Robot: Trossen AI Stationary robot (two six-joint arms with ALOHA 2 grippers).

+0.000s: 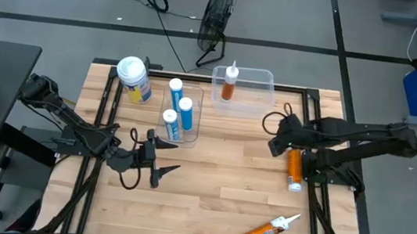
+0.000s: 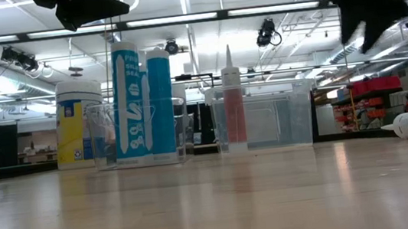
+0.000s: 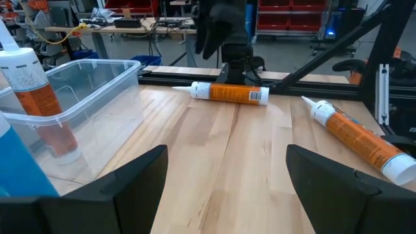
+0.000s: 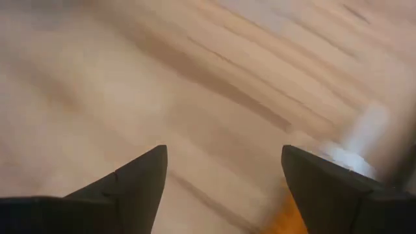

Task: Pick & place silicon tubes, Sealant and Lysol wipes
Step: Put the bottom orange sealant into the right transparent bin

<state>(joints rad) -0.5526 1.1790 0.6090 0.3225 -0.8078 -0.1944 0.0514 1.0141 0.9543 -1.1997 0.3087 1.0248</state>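
Note:
The Lysol wipes canister (image 1: 134,79), with a white lid and a yellow-and-blue label, stands upright at the far left and also shows in the low view (image 2: 80,122). Three blue tubes (image 1: 178,110) stand in a clear bin (image 1: 191,135). An orange sealant tube (image 1: 230,84) stands in a second clear bin (image 1: 264,80). Another orange tube (image 1: 295,168) lies flat on the table at the right, and a third (image 1: 262,233) lies near the front edge. My right gripper (image 1: 279,143) is open above the table, just left of the lying tube's far end (image 4: 338,156), touching nothing. My left gripper (image 1: 163,159) is open and empty, in front of the blue tubes' bin.
A black frame (image 1: 103,113) runs along the table's left, right and far sides. A fan (image 1: 217,15) and cables lie on the floor beyond the far edge. Bare wood (image 1: 218,173) lies between the two grippers.

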